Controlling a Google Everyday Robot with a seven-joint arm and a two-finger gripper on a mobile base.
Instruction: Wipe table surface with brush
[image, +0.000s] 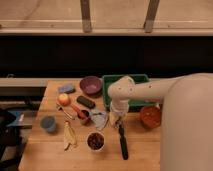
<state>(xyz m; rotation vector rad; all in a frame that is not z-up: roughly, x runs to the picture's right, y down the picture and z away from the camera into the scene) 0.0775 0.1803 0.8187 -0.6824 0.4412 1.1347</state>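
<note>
The brush (123, 144) lies with its long black handle pointing toward the table's front edge, low over the wooden table surface (47, 152). Its upper end is under my gripper (116, 120), which hangs from the white arm in front of the green tray (143, 78) and is shut on the brush's head end. The head itself is mostly hidden by the gripper. The brush is just right of a white bowl of dark red food (95, 141).
On the table: a purple bowl (91, 85), blue sponge (66, 89), apple (63, 99), black block (85, 102), red-handled scoop (79, 112), grey cloth (99, 119), blue cup (48, 123), banana peel (69, 136), and orange bowl (150, 116) at the right.
</note>
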